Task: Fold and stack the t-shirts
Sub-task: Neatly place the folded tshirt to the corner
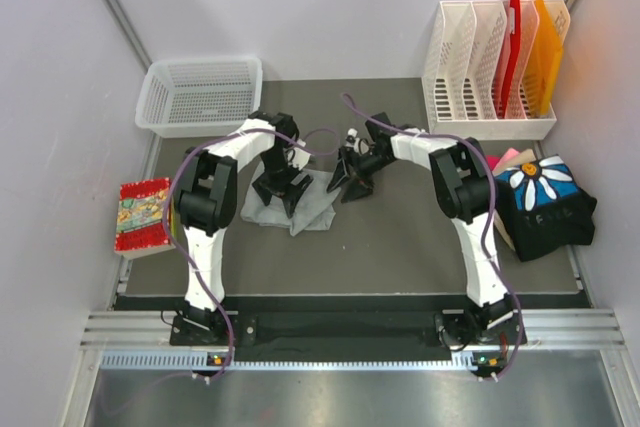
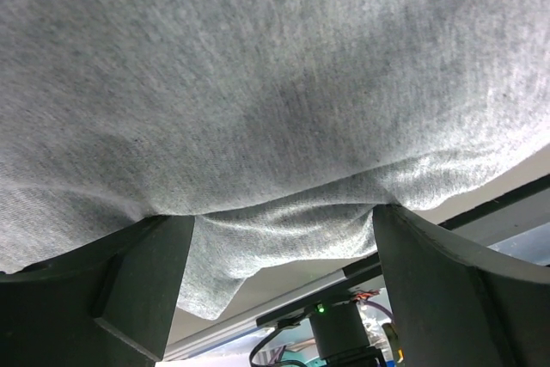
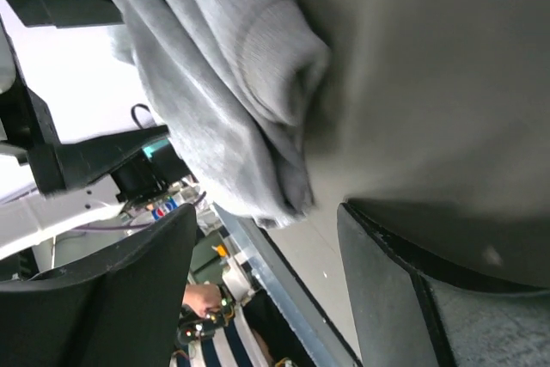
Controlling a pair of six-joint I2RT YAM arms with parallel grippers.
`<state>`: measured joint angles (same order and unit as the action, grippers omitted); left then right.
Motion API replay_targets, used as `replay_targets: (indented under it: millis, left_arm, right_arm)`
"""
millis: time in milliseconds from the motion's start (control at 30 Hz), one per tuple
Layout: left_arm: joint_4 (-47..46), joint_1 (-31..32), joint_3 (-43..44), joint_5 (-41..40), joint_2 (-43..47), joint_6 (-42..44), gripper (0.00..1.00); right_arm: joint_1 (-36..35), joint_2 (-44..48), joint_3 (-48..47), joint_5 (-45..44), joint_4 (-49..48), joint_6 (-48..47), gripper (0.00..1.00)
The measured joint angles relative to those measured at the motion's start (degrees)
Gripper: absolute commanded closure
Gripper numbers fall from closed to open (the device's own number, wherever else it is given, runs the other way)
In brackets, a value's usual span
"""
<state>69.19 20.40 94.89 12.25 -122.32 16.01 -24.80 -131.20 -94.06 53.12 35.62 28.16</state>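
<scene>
Left of centre on the worktop: grey t-shirt lies bunched. Left end effector sits on top of it, fingers spread wide, cloth draped across them in wrist view, nothing clamped. Right end effector at the shirt's right edge, fingers also apart, rolled cloth edge just ahead of them. Other t-shirts piled at right edge, black daisy-print one on top.

Plain light grey t-shirt, black tools

one grey t-shirt, one basket, one book
</scene>
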Motion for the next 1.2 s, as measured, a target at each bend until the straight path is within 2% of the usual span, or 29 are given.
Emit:
replay_targets:
  millis: [333, 633, 733, 767, 833, 867, 1067, 1200]
  left_arm:
    - [0.68, -0.07, 0.63, 2.21, 0.00, 0.24, 0.11]
    - [0.50, -0.07, 0.00, 2.99, 0.74, 0.55, 0.11]
    - [-0.04, -0.07, -1.38, 3.39, 1.84, 0.59, 0.11]
    - [-0.31, -0.07, -2.08, 3.39, 2.25, 0.59, 0.11]
    - [-0.48, -0.07, -2.97, 3.37, 2.82, 0.59, 0.11]
    - [-0.57, -0.07, -3.37, 3.30, 3.02, 0.59, 0.11]
    - [0.87, -0.52, -1.31, 1.77, 3.28, 1.01, 0.07]
    - [3.54, -3.50, 12.74, -1.03, 3.26, 2.60, 0.01]
  right_arm:
    - [-4.50, -3.34, -2.10, 3.08, -7.93, 6.80, 0.38]
    - [-8.02, -3.58, 1.73, 3.06, -19.04, 14.01, 0.55]
    - [-8.76, -4.24, 1.90, 2.93, -21.44, 15.30, 0.69]
    - [-8.98, -4.59, 1.90, 2.89, -22.05, 15.69, 0.81]
    - [-9.25, -5.20, 1.90, 3.08, -24.09, 15.93, 0.97]
    - [-9.33, -5.40, 1.90, 3.13, -25.03, 16.04, 1.00]
    - [-8.90, -5.57, 1.92, 2.99, -26.67, 16.90, 1.00]
    - [-7.17, -3.74, 2.58, 1.33, -24.44, 15.91, 1.00]
